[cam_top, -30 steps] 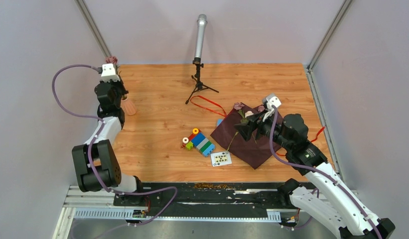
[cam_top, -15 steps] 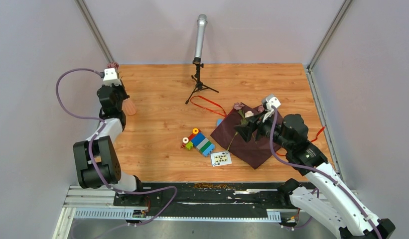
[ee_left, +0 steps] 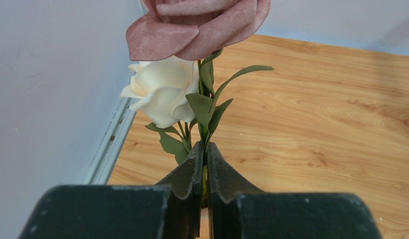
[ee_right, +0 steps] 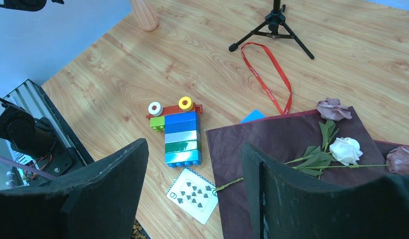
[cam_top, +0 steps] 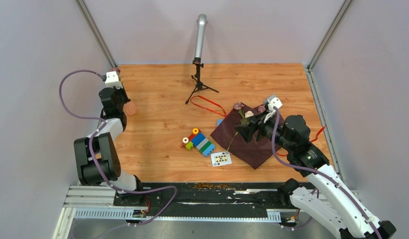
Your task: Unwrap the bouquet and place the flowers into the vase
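Note:
My left gripper (ee_left: 204, 147) is shut on the green stems of two flowers, a dusty purple rose (ee_left: 197, 25) and a cream rose (ee_left: 162, 89), both upright past its fingertips. The top view shows it at the table's far left, over the salmon-pink vase (cam_top: 129, 108), which it partly hides. The bouquet's maroon paper (cam_top: 252, 147) lies spread flat at the right. Three more roses (ee_right: 345, 150) lie on it. My right gripper (ee_right: 193, 144) hovers open above the paper's left part, holding nothing. A red ribbon (cam_top: 207, 105) lies loose behind the paper.
A grey microphone on a tripod (cam_top: 199, 55) stands at the back centre. A stack of coloured toy blocks (cam_top: 198, 142) and a playing card (cam_top: 221, 158) lie left of the paper. Side walls and rails close in the left and right edges.
My left gripper has sunk a little over the vase with the two roses. The right arm has hardly moved.

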